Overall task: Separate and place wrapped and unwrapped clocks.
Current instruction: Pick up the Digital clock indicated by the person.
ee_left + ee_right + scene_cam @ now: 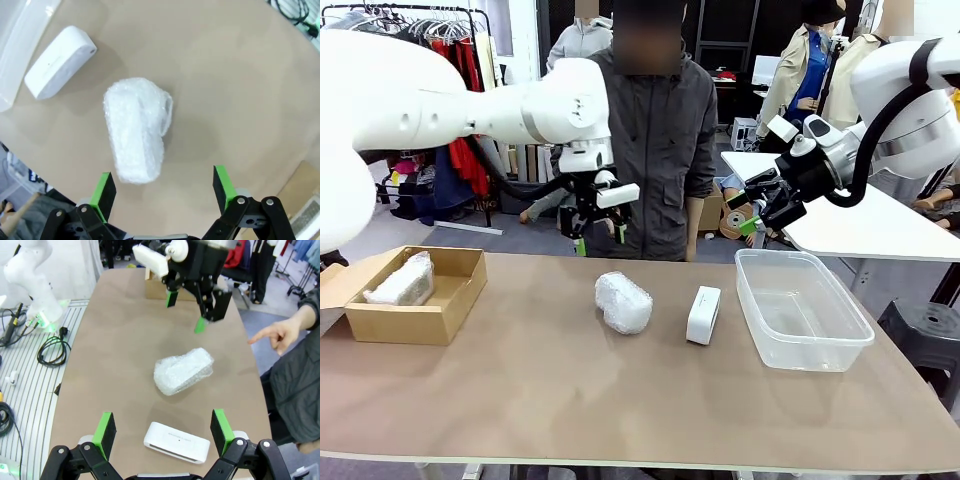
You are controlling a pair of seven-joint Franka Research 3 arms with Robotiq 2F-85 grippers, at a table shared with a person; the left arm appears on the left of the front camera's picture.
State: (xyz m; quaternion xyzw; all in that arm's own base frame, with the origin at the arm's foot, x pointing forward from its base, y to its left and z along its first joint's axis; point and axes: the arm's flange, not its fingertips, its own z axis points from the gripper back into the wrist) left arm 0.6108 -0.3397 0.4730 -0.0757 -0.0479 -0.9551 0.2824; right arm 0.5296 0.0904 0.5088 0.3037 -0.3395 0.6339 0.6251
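The left gripper [599, 238] hangs spread wide over the wrapped clock [623, 301]. Next it should drop down and pinch it.

Plastic, card and a matt board top

We see the bench [520, 400] as a smooth, matt brown board. The rounded bundle [623, 301] wears white bubble wrap, pebbly and faintly glossy, and so does the second bundle [402, 283], which lies in the cardboard box [415, 325] of dull, papery brown card. The bare clock [703, 315] is smooth white plastic with a soft sheen. The tub [820, 357] is clear, glossy plastic. On the left end effector [162, 175] we note a matt black housing and flat green pads [224, 186].
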